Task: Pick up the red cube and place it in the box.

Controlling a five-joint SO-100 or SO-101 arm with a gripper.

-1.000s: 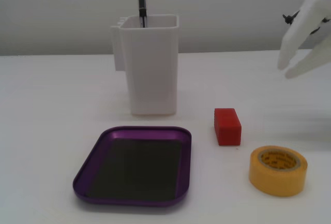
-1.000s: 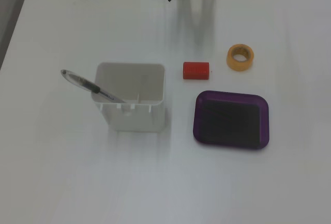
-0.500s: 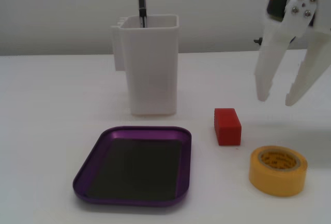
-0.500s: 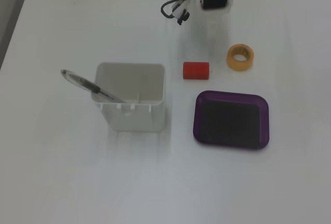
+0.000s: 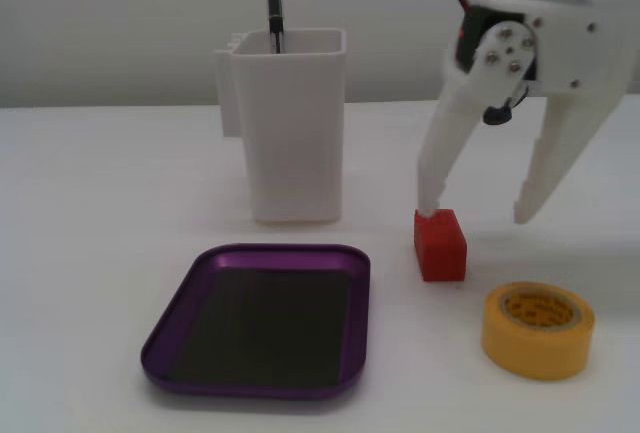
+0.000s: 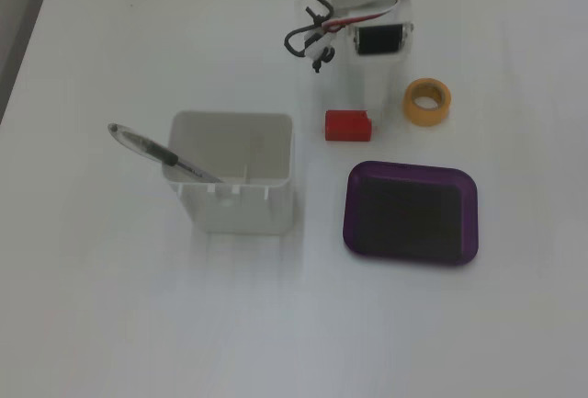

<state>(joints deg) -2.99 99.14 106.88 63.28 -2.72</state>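
The red cube (image 5: 440, 245) lies on the white table, right of the box (image 5: 250, 250), a shallow purple tray with a dark inside. My white gripper (image 5: 478, 211) hangs open just above and behind the cube. Its left fingertip (image 5: 431, 203) is at the cube's far top edge, and its right finger (image 5: 540, 188) stands well off to the right. Nothing is held. In the fixed view from above, the arm's wrist (image 6: 378, 39) is above the red cube (image 6: 347, 125), and the box (image 6: 412, 169) lies below and to the right.
A tall white container (image 5: 290, 138) with a pen (image 5: 272, 3) stands behind the tray, seen from above as the container (image 6: 234, 205). A yellow tape roll (image 5: 538, 330) sits front right of the cube, close to the gripper's right side; it is the tape roll (image 6: 427, 101) from above.
The gripper has come in from the right edge, moved left and down over the cube, and its fingers have spread wider. The cube, tray, tape and container have not moved.
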